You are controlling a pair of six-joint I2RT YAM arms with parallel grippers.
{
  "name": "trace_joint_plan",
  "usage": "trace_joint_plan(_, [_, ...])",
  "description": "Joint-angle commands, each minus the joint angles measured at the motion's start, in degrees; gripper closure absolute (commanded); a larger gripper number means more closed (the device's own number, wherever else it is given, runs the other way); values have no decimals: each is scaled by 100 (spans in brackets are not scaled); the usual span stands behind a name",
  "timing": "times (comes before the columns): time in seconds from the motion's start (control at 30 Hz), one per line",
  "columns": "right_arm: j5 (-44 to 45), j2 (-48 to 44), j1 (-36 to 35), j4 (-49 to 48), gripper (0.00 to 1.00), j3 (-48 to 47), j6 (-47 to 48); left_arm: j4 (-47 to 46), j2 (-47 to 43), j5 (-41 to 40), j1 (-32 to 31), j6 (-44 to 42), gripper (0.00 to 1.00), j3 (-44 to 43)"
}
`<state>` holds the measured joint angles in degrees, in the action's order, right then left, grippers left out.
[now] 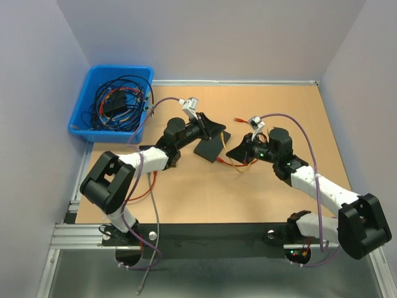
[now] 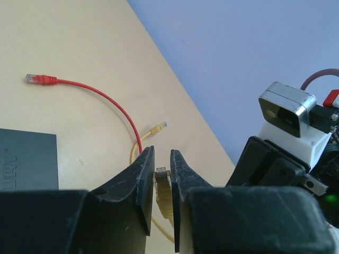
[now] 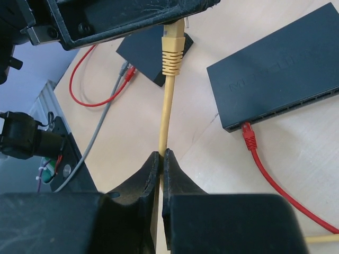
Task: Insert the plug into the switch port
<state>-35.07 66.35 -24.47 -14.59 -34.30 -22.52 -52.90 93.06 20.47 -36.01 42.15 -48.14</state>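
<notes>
My left gripper (image 1: 215,129) is shut on the yellow plug (image 2: 161,180), which sits between its pads with its tip pointing out. The right wrist view shows that plug and its ribbed boot (image 3: 172,50) hanging from the left gripper at the top. My right gripper (image 3: 161,154) is shut on the yellow cable (image 3: 167,114) a short way below the plug; it also shows in the top view (image 1: 239,152). The black switch (image 1: 211,149) lies flat between the grippers. Its port row faces the right wrist camera (image 3: 275,69), with a red plug (image 3: 248,136) in one port.
A red cable (image 2: 100,98) with a free red plug (image 2: 39,79) and the yellow cable's other plug (image 2: 158,127) lie on the wooden table (image 1: 205,192). A small black box (image 3: 145,53) with a grey cable sits farther off. A blue bin (image 1: 115,99) of cables stands back left.
</notes>
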Motion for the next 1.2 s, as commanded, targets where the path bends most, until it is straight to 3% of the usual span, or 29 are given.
trace_joint_plan(0.0, [70, -61, -58, -317, 88, -111, 29, -325, -112, 80, 6, -76, 99, -117])
trace_joint_plan(0.1, [62, -96, -58, -308, 72, -225, -41, -650, -165, 185, 15, -23, 100, 6])
trace_joint_plan(0.13, [79, -113, -58, -299, 53, -304, -68, -694, -156, 246, 6, -14, 100, 6])
trace_joint_plan(0.27, [71, -280, -58, -272, 39, -533, -269, -878, -156, 379, 6, -14, 100, 85])
trace_joint_plan(0.4, [-165, -254, -49, -290, 44, -919, -568, -1300, -218, 615, 50, 126, 100, 252])
trace_joint_plan(0.5, [-421, -158, -41, -351, 56, -1227, -762, -2072, -279, 1097, 138, 441, 100, 454])
trace_joint_plan(0.63, [-676, 18, 12, -615, 63, -1482, -1043, -3232, -244, 1591, 226, 1031, 100, 648])
trace_joint_plan(0.9, [-1027, 142, 65, -835, 62, -1711, -1272, -6546, 537, 2031, 559, 2892, 100, 955])
trace_joint_plan(1.17, [-1169, 299, 74, -835, 57, -1167, -1219, -6654, 486, 2005, 595, 2965, 100, 929])
